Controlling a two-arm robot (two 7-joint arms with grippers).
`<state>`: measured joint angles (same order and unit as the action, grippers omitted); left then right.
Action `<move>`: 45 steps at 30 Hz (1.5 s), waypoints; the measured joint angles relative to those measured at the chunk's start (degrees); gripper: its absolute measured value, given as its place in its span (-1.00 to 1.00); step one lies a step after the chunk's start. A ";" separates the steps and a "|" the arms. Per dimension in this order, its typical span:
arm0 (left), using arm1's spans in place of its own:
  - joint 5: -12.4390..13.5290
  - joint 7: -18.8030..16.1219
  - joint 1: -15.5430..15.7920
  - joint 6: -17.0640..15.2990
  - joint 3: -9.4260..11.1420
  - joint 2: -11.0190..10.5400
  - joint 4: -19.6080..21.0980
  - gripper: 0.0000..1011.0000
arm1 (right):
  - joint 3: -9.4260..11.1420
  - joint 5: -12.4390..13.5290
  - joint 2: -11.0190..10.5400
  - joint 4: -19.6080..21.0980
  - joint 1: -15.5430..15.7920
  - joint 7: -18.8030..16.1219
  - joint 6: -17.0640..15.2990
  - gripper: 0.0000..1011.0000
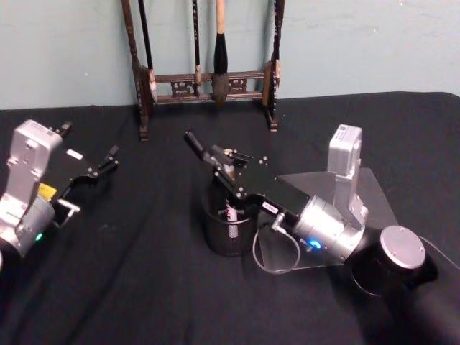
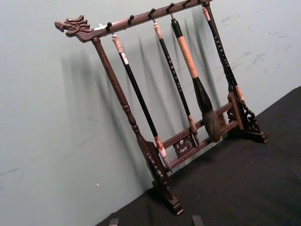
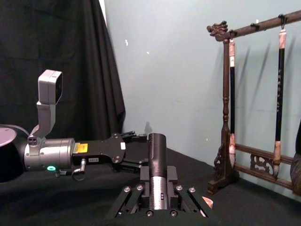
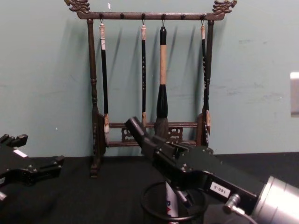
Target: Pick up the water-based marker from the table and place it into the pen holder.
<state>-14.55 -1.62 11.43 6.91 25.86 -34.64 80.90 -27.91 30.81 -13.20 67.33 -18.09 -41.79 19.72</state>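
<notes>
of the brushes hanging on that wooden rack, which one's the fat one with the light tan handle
The third brush from the left in the chest view. Its tan handle and broad dark bristle head set it apart; the other three brushes on the rack are thin and dark.

Background: plain pale blue-green painted wall (image 4: pixel 261 84), scuffed in places. Tall dark carved wooden brush rack (image 4: pixel 93 116) stands against it with four hanging calligraphy brushes (image 4: pixel 162 79). Black fabric curtain (image 3: pixel 61 52) hangs beside wall. Lighting even, soft shadows.

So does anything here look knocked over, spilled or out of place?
Nothing stands out. The pen holder stands upright on the table, the right gripper holds the marker over it, and the brush rack is upright.
</notes>
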 joint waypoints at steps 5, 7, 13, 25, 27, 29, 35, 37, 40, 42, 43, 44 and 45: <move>0.00 0.00 0.00 0.00 0.00 0.00 0.00 0.98 | -0.41 -0.51 0.12 -0.46 -0.07 0.34 -0.09 -0.58; 0.00 0.00 0.00 0.00 0.00 0.00 0.00 0.98 | -0.57 -1.13 0.11 -0.47 -0.06 0.88 0.03 -0.58; 0.00 0.00 0.00 0.00 0.00 0.00 0.00 0.98 | -0.57 -1.26 0.09 -0.47 -0.04 0.96 0.06 -0.58; 0.00 0.00 0.00 0.00 0.00 0.00 0.00 0.98 | -0.48 -1.04 0.07 -0.45 0.02 0.79 -0.01 -0.40; 0.00 0.00 0.00 0.00 0.00 0.00 0.00 0.98 | -0.47 -1.01 0.07 -0.44 0.03 0.77 -0.02 -0.25; 0.00 0.00 0.00 0.00 0.00 0.00 0.00 0.98 | -0.46 -0.99 0.07 -0.42 0.03 0.75 -0.03 -0.13; 0.00 0.00 0.00 0.00 0.00 0.00 0.00 0.98 | -0.43 -0.95 0.07 -0.40 0.03 0.72 -0.06 0.27; 0.00 0.00 0.00 0.00 0.00 0.00 0.00 0.98 | -0.43 -0.94 0.07 -0.38 0.03 0.71 -0.07 0.39; 0.00 0.00 0.00 0.00 0.00 0.00 0.00 0.98 | -0.43 -0.92 0.07 -0.37 0.03 0.70 -0.07 0.55; 0.00 0.00 0.00 0.00 0.00 0.00 0.00 0.98 | -0.43 -0.91 0.07 -0.37 0.03 0.69 -0.08 0.69; 0.00 0.00 0.00 0.00 0.00 0.00 0.00 0.98 | -0.42 -0.90 0.07 -0.37 0.03 0.69 -0.08 0.72; 0.00 0.00 0.00 0.00 0.00 -0.01 0.00 0.98 | -0.42 -0.90 0.07 -0.37 0.03 0.68 -0.08 0.76; 0.00 0.00 0.00 0.00 0.00 0.00 0.00 0.98 | -0.42 -0.90 0.07 -0.37 0.03 0.68 -0.08 0.81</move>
<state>-14.55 -1.62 11.43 6.91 25.86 -34.64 80.90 -28.33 29.91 -13.13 66.96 -18.06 -41.11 19.64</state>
